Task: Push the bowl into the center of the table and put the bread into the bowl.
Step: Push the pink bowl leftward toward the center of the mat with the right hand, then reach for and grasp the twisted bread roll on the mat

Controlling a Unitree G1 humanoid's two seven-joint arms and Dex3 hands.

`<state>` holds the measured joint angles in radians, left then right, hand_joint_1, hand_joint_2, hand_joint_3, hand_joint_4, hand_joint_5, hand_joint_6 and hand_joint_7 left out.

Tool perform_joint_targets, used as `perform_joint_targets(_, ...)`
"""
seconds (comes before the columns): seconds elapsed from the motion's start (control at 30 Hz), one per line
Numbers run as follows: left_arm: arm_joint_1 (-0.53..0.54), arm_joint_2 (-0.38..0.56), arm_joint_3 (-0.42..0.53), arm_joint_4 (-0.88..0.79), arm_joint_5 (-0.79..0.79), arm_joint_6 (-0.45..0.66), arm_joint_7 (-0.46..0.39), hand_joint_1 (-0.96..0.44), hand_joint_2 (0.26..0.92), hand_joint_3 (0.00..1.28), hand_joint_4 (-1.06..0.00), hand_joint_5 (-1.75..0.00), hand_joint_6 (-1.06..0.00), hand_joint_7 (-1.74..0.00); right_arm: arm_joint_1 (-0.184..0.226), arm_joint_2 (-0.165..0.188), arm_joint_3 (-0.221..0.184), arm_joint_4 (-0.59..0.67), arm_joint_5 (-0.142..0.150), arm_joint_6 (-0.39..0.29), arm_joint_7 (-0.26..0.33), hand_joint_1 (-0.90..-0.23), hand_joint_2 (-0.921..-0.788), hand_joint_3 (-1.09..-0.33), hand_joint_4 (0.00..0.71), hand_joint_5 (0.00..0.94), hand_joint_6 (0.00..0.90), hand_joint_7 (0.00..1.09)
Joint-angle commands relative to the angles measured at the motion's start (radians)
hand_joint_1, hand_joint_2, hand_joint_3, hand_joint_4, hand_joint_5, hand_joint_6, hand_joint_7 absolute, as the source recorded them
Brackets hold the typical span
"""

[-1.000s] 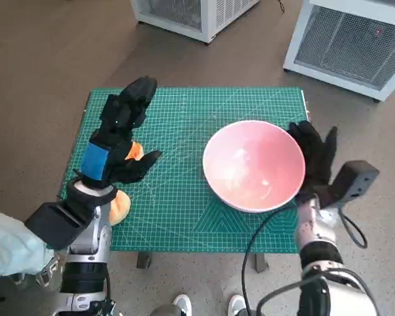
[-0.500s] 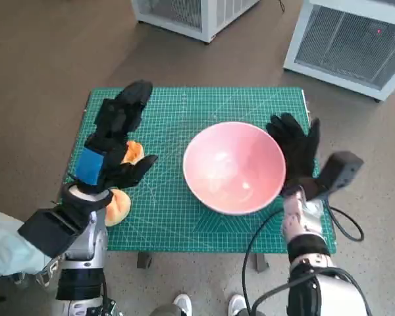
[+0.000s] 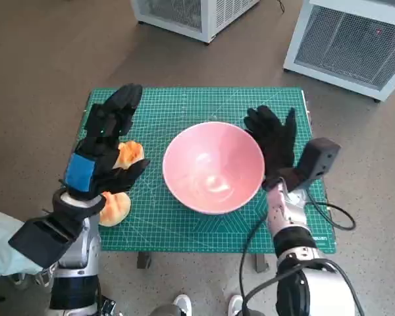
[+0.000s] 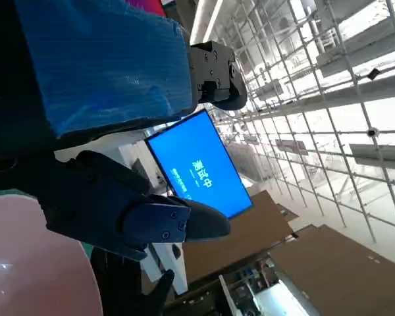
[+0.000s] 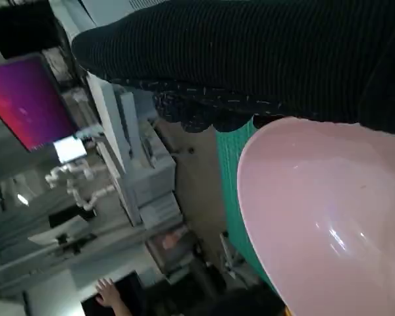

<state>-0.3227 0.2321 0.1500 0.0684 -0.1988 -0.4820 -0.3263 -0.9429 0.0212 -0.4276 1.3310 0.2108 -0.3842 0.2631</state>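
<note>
Pink bowl (image 3: 212,167) sits near the middle of the green mat (image 3: 184,108). My right hand (image 3: 273,141) lies flat against its right side, holding nothing. Bread (image 3: 129,154) lies left of the bowl, under my spread, empty left hand (image 3: 102,148), the nearer one.

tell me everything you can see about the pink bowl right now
The pink bowl is round, wide and glossy, like plastic or glazed ceramic. It stands upright and empty near the middle of the green cutting mat. The gloved right hand lies flat against its outer wall; nothing else touches it.
</note>
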Motion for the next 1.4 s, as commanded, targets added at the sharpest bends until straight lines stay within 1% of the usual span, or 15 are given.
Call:
perform_joint_targets(0.03, 0.026, 0.004, 0.007, -0.047, 0.009, 0.019, 0.021, -0.62, 0.921, 0.31, -0.18, 0.00, -0.02, -0.51, -0.013, 0.022, -0.006, 0.016, 0.000, 0.042, 0.003, -0.579, -0.921, -0.834, 0.188, 0.004, 0.140, 0.39)
perform_joint_targets(0.2, 0.046, 0.001, 0.007, -0.077, 0.016, 0.035, 0.039, -0.62, 0.921, 0.31, -0.18, 0.00, -0.02, -0.52, -0.027, 0.032, -0.008, 0.017, -0.001, 0.059, 0.014, -0.567, -0.921, -0.830, 0.198, 0.007, 0.156, 0.39)
perform_joint_targets(0.37, 0.064, -0.001, 0.006, -0.102, 0.023, 0.048, 0.054, -0.61, 0.921, 0.31, -0.19, -0.01, -0.02, -0.54, -0.033, 0.034, -0.007, 0.017, -0.006, 0.065, 0.021, -0.556, -0.921, -0.821, 0.199, 0.006, 0.168, 0.38)
perform_joint_targets(0.57, 0.076, 0.000, 0.007, -0.116, 0.024, 0.058, 0.066, -0.60, 0.921, 0.31, -0.19, -0.01, -0.01, -0.55, -0.041, 0.023, -0.004, 0.016, -0.011, 0.069, 0.028, -0.555, -0.921, -0.817, 0.195, 0.002, 0.184, 0.38)
perform_joint_targets(0.73, 0.077, -0.003, 0.007, -0.117, 0.025, 0.063, 0.073, -0.60, 0.921, 0.31, -0.19, -0.01, 0.00, -0.56, -0.047, 0.002, -0.003, 0.010, -0.015, 0.056, 0.043, -0.547, -0.921, -0.822, 0.190, 0.000, 0.182, 0.37)
perform_joint_targets(0.83, 0.075, -0.005, 0.005, -0.114, 0.026, 0.064, 0.076, -0.60, 0.921, 0.31, -0.19, 0.00, 0.00, -0.57, -0.052, -0.008, -0.004, 0.006, -0.014, 0.042, 0.055, -0.555, -0.921, -0.827, 0.189, 0.001, 0.180, 0.37)
perform_joint_targets(0.97, 0.067, -0.009, 0.004, -0.105, 0.030, 0.062, 0.079, -0.60, 0.921, 0.31, -0.19, 0.00, 0.00, -0.57, -0.056, -0.017, -0.001, -0.006, -0.012, -0.002, 0.082, -0.562, -0.921, -0.822, 0.188, 0.000, 0.173, 0.37)
perform_joint_targets(1.1, 0.056, -0.014, 0.000, -0.092, 0.035, 0.059, 0.084, -0.60, 0.921, 0.31, -0.19, 0.00, 0.00, -0.57, -0.053, -0.025, 0.012, -0.022, -0.020, -0.082, 0.109, -0.583, -0.921, -0.799, 0.186, 0.000, 0.165, 0.37)
perform_joint_targets(1.13, 0.052, -0.015, -0.001, -0.088, 0.035, 0.058, 0.085, -0.61, 0.921, 0.31, -0.19, 0.00, 0.00, -0.57, -0.051, -0.029, 0.017, -0.028, -0.023, -0.109, 0.123, -0.589, -0.921, -0.793, 0.186, 0.000, 0.163, 0.37)
perform_joint_targets(1.17, 0.050, -0.016, -0.002, -0.086, 0.035, 0.057, 0.085, -0.61, 0.921, 0.31, -0.19, 0.00, 0.00, -0.57, -0.050, -0.032, 0.021, -0.031, -0.025, -0.127, 0.133, -0.594, -0.921, -0.788, 0.186, 0.000, 0.152, 0.39)
perform_joint_targets(1.33, 0.032, -0.024, -0.007, -0.059, 0.036, 0.041, 0.084, -0.61, 0.921, 0.31, -0.19, 0.00, 0.00, -0.57, -0.037, -0.047, 0.031, -0.057, -0.014, -0.230, 0.230, -0.625, -0.921, -0.776, 0.194, 0.003, 0.110, 0.47)
perform_joint_targets(1.4, 0.024, -0.028, -0.010, -0.048, 0.038, 0.036, 0.084, -0.61, 0.921, 0.31, -0.19, 0.00, 0.00, -0.57, -0.029, -0.051, 0.036, -0.070, -0.009, -0.271, 0.270, -0.644, -0.921, -0.779, 0.207, 0.006, 0.084, 0.52)
